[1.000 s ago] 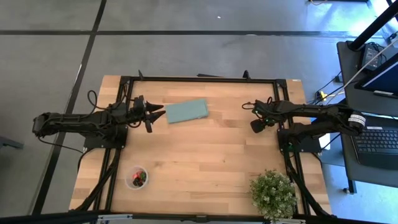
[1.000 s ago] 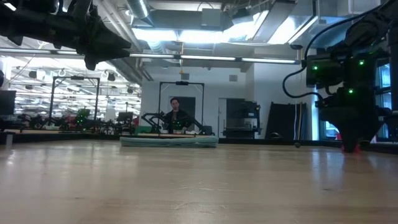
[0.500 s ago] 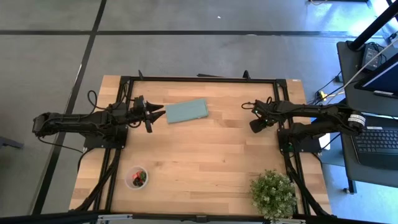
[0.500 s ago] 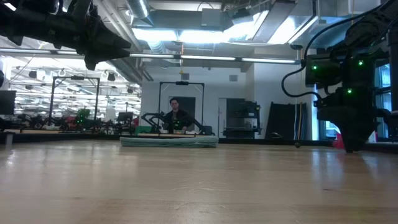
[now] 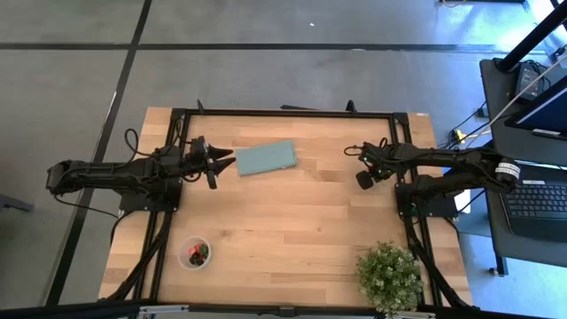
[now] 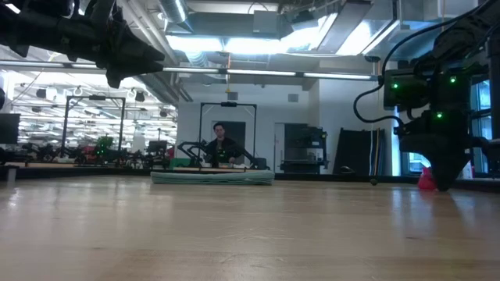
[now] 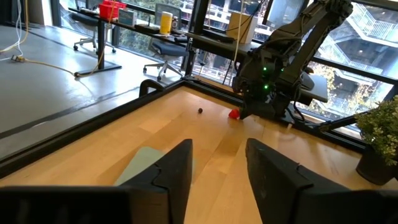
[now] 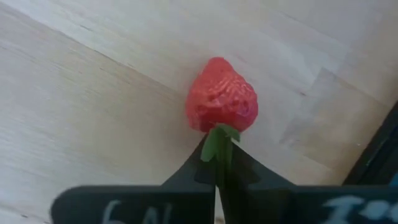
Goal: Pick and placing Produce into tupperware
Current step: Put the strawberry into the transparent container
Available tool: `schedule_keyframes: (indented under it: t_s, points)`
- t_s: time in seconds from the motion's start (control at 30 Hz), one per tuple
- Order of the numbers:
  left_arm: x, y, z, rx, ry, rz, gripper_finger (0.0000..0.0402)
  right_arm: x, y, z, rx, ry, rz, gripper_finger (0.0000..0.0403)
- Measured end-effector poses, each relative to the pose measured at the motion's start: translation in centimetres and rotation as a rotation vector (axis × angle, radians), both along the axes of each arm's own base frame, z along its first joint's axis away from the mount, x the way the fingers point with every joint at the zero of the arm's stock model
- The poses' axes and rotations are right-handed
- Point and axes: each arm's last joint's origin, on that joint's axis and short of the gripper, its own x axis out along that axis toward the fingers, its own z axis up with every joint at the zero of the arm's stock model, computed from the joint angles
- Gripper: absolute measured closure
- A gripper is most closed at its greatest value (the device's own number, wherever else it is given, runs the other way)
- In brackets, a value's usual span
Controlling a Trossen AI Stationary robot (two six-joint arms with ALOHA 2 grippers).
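A red strawberry-like piece of produce (image 8: 221, 102) lies on the wooden table (image 5: 292, 221) at the far right, with my right gripper (image 8: 217, 149) shut on its green stem. It also shows in the low view as a red piece (image 6: 426, 181) beside my right gripper (image 6: 444, 186). A tiny dark berry (image 7: 200, 111) lies on the wood close by. The round clear tupperware (image 5: 195, 252) stands near the front left with red and dark pieces inside. My left gripper (image 5: 227, 163) hovers open at the far left, holding nothing. My right gripper pinches the strawberry's green stem (image 8: 219, 138) between its two fingertips. The fingers come from above, pointing steeply down. The red body sticks out beyond the fingertips and lies on the table.
A flat teal rectangle (image 5: 266, 158) lies at the far middle, just past my left gripper. A bushy green potted plant (image 5: 390, 276) stands at the front right corner. A black frame (image 5: 292, 112) runs along the table's edges. A person sits far behind the table (image 6: 220, 144).
My right gripper has shut on the strawberry's stem without moving from its place. The red piece, which sat under the fingers before, now shows beside them in the low view.
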Motion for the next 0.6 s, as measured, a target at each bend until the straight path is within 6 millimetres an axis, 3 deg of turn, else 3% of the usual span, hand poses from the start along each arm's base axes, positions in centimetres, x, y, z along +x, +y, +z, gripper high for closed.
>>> schedule_keyframes:
  t_s: [0.23,0.4,0.6]
  points:
    - [0.0,0.0,0.0,0.0,0.0,0.0,0.0252,0.8,-0.3,1.1,0.031,-0.051,0.024,0.04]
    - [0.0,0.0,0.0,-0.001,0.001,0.0,0.0259,2.3,-1.1,3.4,-0.013,-0.125,0.058,0.0401]
    - [0.0,0.0,0.0,-0.001,0.001,0.0,0.0267,4.6,-1.9,7.5,-0.036,-0.284,0.118,0.0401]
